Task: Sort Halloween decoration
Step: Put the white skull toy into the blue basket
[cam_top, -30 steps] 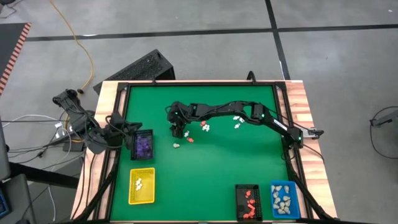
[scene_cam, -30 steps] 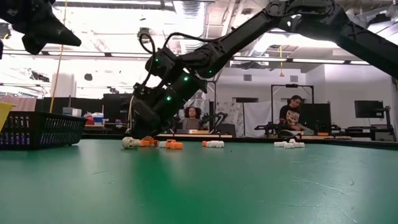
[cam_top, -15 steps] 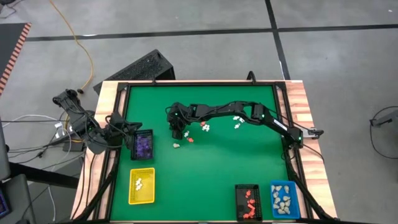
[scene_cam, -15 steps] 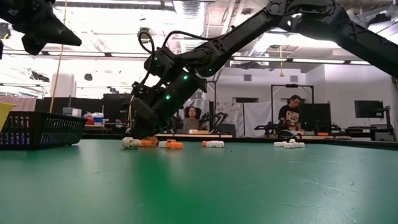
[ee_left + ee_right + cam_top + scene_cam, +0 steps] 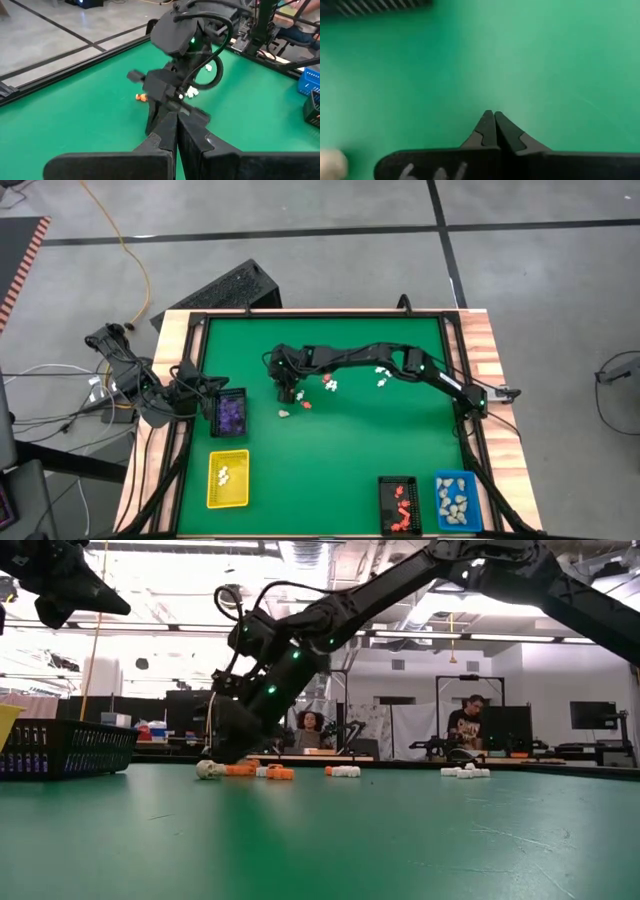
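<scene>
At the desk's left edge: the left hand (image 5: 205, 402) is waiting beside the black tray (image 5: 231, 413), its fingers pressed together on nothing.
Black tray, left side: purple figurines (image 5: 232, 416) are lying inside it, so that colour is looking sorted.
Yellow tray (image 5: 227, 479), near left corner: a few white figurines (image 5: 224, 474) are sitting in it; this colour is only partly done.
Desk (image 5: 340, 470) centre: the right hand (image 5: 287, 393) is pressing down toward the green surface with its fingers closed tip to tip; the right wrist view is showing nothing between them, so it seems to be holding nothing.
Loose pieces just beside that hand: a cream-beige figurine (image 5: 284, 415) and an orange figurine (image 5: 306, 405) are lying close to it, still waiting to be sorted.
Further right on the open desk: an orange-red piece with white ones (image 5: 329, 384) and another small white cluster (image 5: 381, 377) are remaining unsorted.
Black tray at the near right (image 5: 400, 505): orange-red figurines (image 5: 401, 502) are filling much of it.
Blue tray (image 5: 457, 502), near right corner: cream-beige figurines (image 5: 456, 504) are piling up inside.
Progress: most of the Halloween decoration is sitting in trays; a handful of loose pieces in mid-desk is left, so the task is looking well past halfway.
</scene>
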Tool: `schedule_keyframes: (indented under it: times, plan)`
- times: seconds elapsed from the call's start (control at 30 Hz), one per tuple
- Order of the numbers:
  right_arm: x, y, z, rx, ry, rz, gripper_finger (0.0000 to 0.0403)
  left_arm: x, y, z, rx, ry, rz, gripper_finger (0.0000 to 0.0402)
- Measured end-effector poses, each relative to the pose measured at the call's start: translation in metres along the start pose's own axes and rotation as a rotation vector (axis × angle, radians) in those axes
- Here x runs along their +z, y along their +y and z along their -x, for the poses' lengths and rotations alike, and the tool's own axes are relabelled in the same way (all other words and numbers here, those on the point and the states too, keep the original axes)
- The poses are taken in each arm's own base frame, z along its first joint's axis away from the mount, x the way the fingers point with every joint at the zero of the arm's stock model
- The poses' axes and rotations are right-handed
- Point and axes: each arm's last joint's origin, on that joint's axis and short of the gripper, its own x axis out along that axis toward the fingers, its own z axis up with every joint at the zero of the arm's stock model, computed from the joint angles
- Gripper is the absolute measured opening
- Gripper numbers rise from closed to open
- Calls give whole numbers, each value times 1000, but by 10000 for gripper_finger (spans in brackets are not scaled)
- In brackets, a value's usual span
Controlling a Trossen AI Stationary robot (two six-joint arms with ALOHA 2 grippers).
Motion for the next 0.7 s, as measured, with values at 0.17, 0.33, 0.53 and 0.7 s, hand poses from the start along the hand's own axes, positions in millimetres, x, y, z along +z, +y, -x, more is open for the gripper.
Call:
schedule_keyframes:
  times: [0.17, 0.33, 0.53, 0.7]
  plan:
    - [15, -1, 36, -10, 22, 53, 11, 0, 0, 0, -1, 0, -11, 0]
    - [32, 3, 81, -4, 7, 105, 28, 0, 0, 0, -1, -1, -28, 0]
    - [25, 9, 153, -59, -70, 195, 7, -1, -2, 4, -49, -7, -85, 0]
    - [-7, 5, 191, -110, -257, 75, 30, 3, 0, 13, -94, -97, -128, 0]
